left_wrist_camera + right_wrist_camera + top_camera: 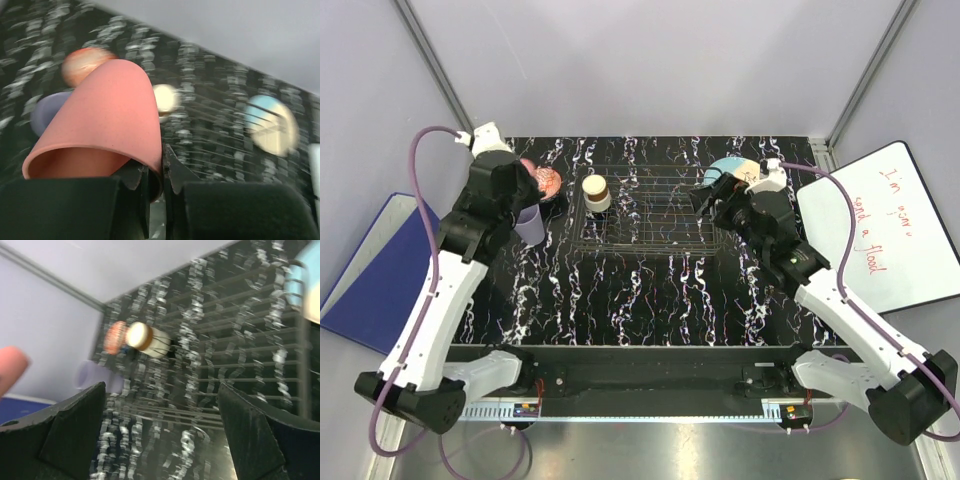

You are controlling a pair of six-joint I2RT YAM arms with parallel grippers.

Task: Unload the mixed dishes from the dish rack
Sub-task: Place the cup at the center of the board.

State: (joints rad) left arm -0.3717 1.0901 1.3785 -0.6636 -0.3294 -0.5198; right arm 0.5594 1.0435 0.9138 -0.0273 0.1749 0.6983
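Observation:
The dark wire dish rack (645, 212) stands mid-table. A whitish cup (596, 193) lies in its left end, also in the right wrist view (147, 340). The light-blue-and-cream plate (728, 168) is at the rack's right end, partly hidden by my right gripper; I cannot tell if it is inside. My left gripper (525, 190) is left of the rack, shut on the rim of the salmon-pink cup (105, 115). Below it stand the lavender cup (530, 226) and the red-orange bowl (549, 180). My right gripper (705, 200) is open and empty over the rack's right end (162, 425).
A whiteboard with red writing (890, 230) lies off the table's right side. A blue board (370, 270) lies off the left side. Grey enclosure walls close in the back and sides. The marbled black table (650, 300) extends in front of the rack.

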